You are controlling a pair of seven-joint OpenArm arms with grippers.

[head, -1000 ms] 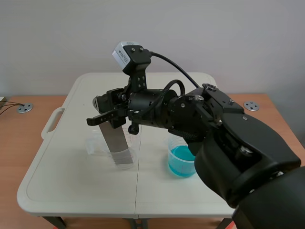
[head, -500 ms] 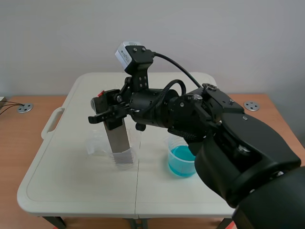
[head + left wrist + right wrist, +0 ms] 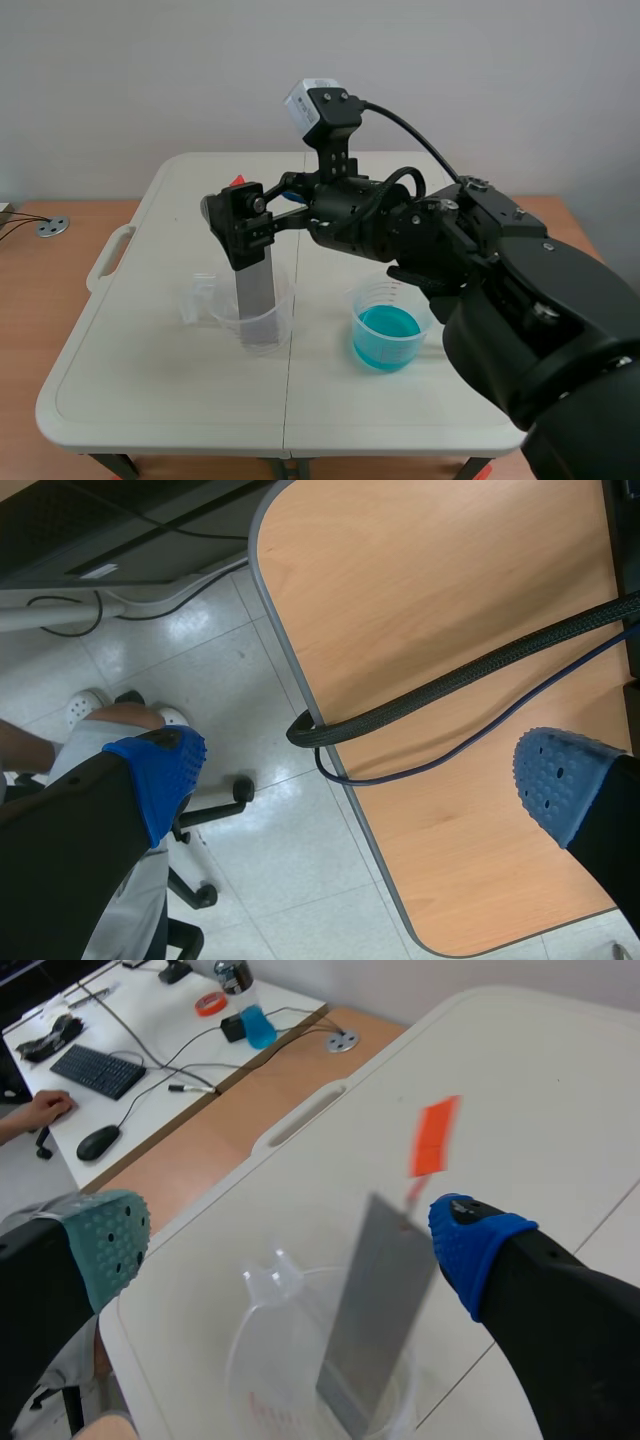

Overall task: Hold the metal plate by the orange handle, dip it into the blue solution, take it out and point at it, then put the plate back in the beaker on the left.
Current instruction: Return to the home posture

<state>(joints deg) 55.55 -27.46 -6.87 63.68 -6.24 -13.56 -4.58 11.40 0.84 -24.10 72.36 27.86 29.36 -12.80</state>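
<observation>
- The only lettering I can find is a row of reddish graduation marks low on the wall of the clear beaker [image 3: 262,1385], too small to read.
- The white wrist camera [image 3: 318,104] near the top centre of the scene view has small marks on its face that are also unreadable.
- The metal plate [image 3: 257,295] stands with its lower end inside the clear beaker [image 3: 274,322], left of centre on the white table [image 3: 150,380].
- The plate's long axis runs nearly upright, with the upper end leaning a little toward the upper left of the scene view.
- The orange handle [image 3: 237,181] is at the upper end and shows just above the gripper.
- In the right wrist view the plate [image 3: 380,1300] rises out of the beaker with the orange handle [image 3: 434,1137] at its far end.
- The right gripper [image 3: 232,222] comes in from the right and sits around the plate's upper part.
- Its fingers are spread wide, and the right gripper [image 3: 290,1240] pinches nothing.
- The plate's upper corner is just beside the blue pad [image 3: 478,1250]; I cannot tell whether they touch.
- The blue solution [image 3: 388,328] sits in its own beaker [image 3: 372,296], right of centre and apart from the plate.
- The left gripper [image 3: 360,770] has its fingers spread with nothing between them, above a wooden desk [image 3: 440,570] and a black cable [image 3: 450,680].
</observation>
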